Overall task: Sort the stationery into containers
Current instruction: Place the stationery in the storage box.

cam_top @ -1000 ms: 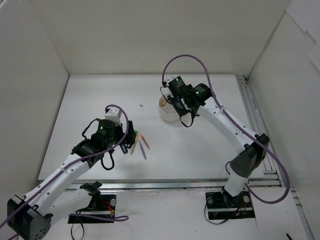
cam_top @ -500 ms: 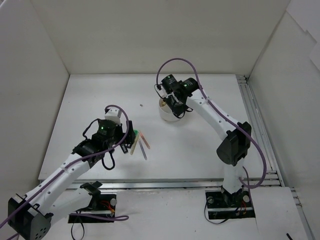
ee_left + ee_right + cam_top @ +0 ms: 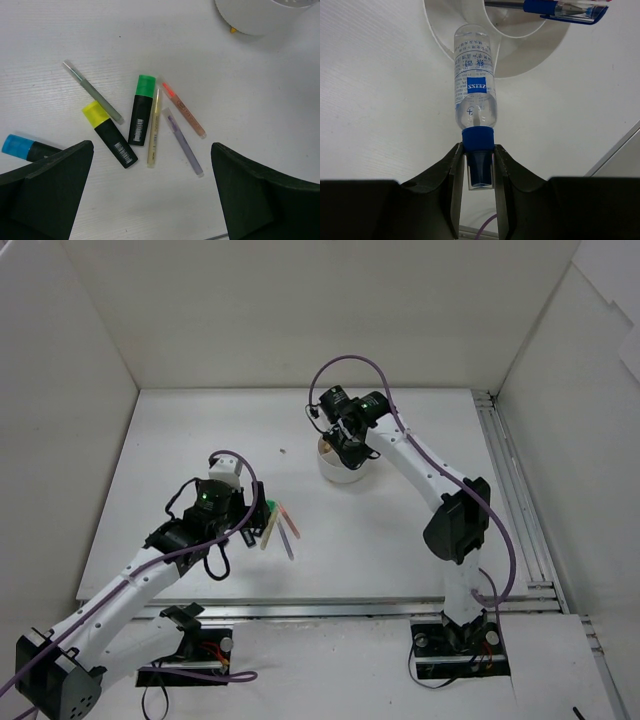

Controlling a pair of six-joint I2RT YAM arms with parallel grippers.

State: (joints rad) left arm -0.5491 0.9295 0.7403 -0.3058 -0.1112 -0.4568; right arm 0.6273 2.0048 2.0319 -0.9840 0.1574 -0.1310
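Note:
My right gripper (image 3: 479, 148) is shut on the blue cap of a clear blue-capped tube (image 3: 474, 90). The tube's far end reaches the rim of the white tub (image 3: 440, 40), and a blue pen (image 3: 555, 7) lies inside. From above, the right gripper (image 3: 338, 440) hovers over the tub (image 3: 340, 476). My left gripper (image 3: 152, 145) stands open and empty above loose stationery: highlighters with green cap (image 3: 142, 110), yellow cap (image 3: 109, 133) and blue cap (image 3: 22, 146), plus a grey pen (image 3: 92, 92), a cream pen (image 3: 154, 127), a purple pen (image 3: 182, 141) and a red-tipped pen (image 3: 184, 110).
The tub's side (image 3: 260, 22) shows at the top right of the left wrist view. White walls enclose the table on three sides, and a metal rail (image 3: 510, 490) runs along its right edge. The loose pens (image 3: 282, 524) lie just right of the left gripper.
The right arm swung its elbow inward and carried the tube a little left over the tub. The left arm and the loose stationery have not moved.

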